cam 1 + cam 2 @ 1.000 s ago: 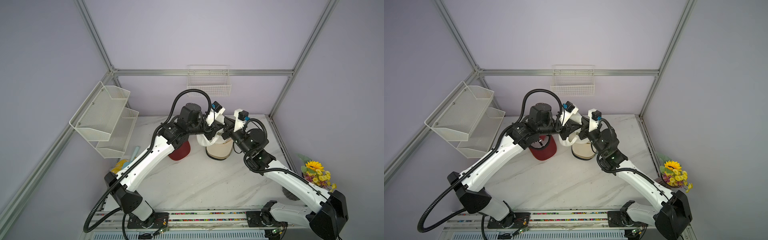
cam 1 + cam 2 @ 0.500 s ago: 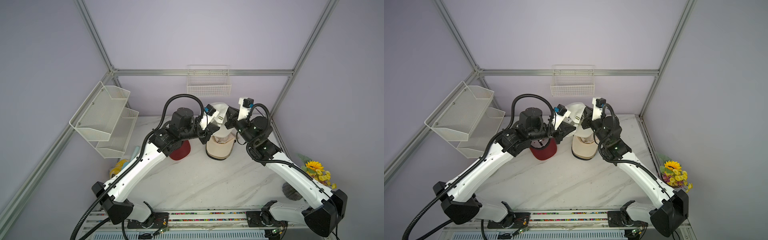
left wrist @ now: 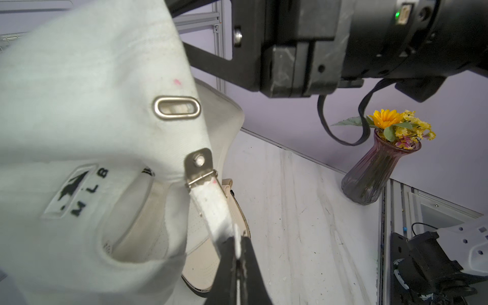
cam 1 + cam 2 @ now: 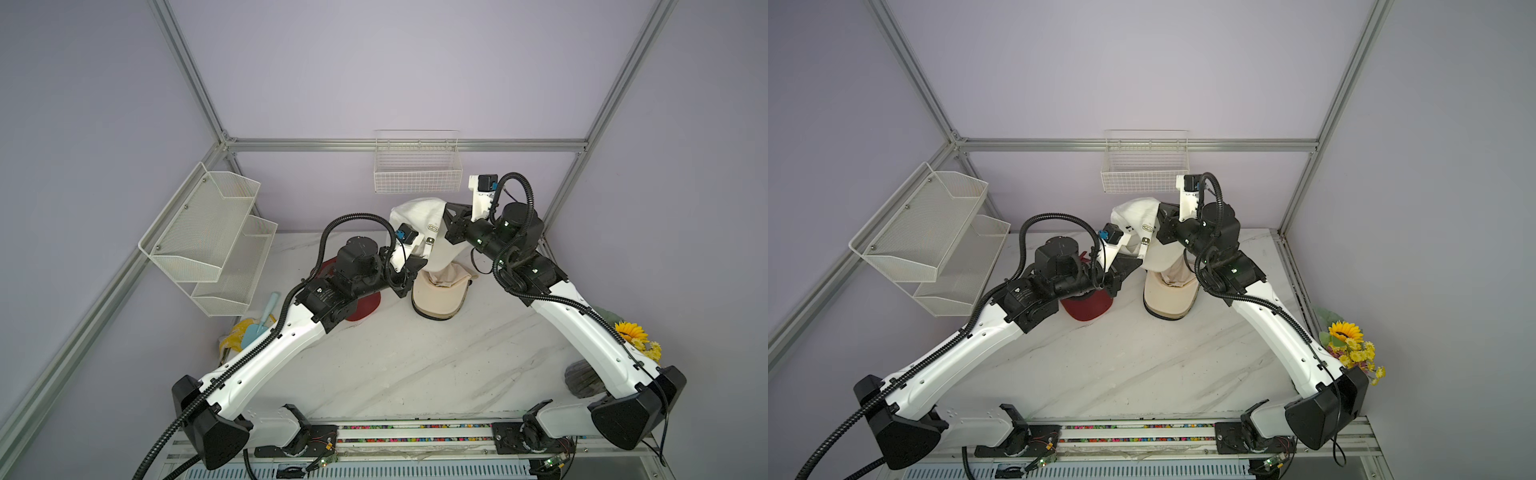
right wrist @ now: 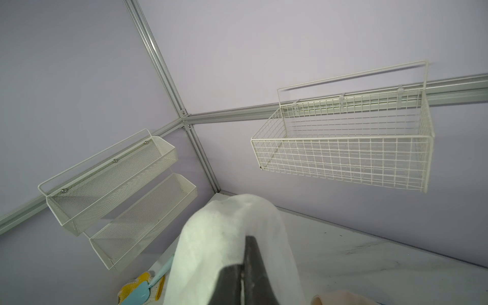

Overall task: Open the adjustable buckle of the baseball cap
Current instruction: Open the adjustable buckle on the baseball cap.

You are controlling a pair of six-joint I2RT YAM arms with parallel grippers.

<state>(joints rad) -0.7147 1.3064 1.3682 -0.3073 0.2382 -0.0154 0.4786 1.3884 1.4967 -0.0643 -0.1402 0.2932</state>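
A white baseball cap (image 4: 417, 216) (image 4: 1133, 217) hangs in the air above the back of the table. My right gripper (image 4: 447, 221) (image 5: 241, 253) is shut on the cap's fabric, with cloth draped over one finger. The left wrist view shows the metal buckle (image 3: 198, 165) at the cap's back opening, below an oval metal eyelet (image 3: 177, 107). A white strap (image 3: 211, 208) runs taut from the buckle to my left gripper (image 3: 237, 241) (image 4: 417, 262), which is shut on the strap's end.
A beige cap (image 4: 438, 297) lies on the marble table under the white one, and a red cap (image 4: 1086, 307) lies partly under my left arm. A vase of sunflowers (image 3: 380, 163) stands at the right edge. A wire basket (image 4: 417, 166) and mesh shelves (image 4: 208, 232) hang on the walls.
My right gripper has risen and moved back with the white cap. My left gripper has dropped away from it, and the strap now stretches between them.
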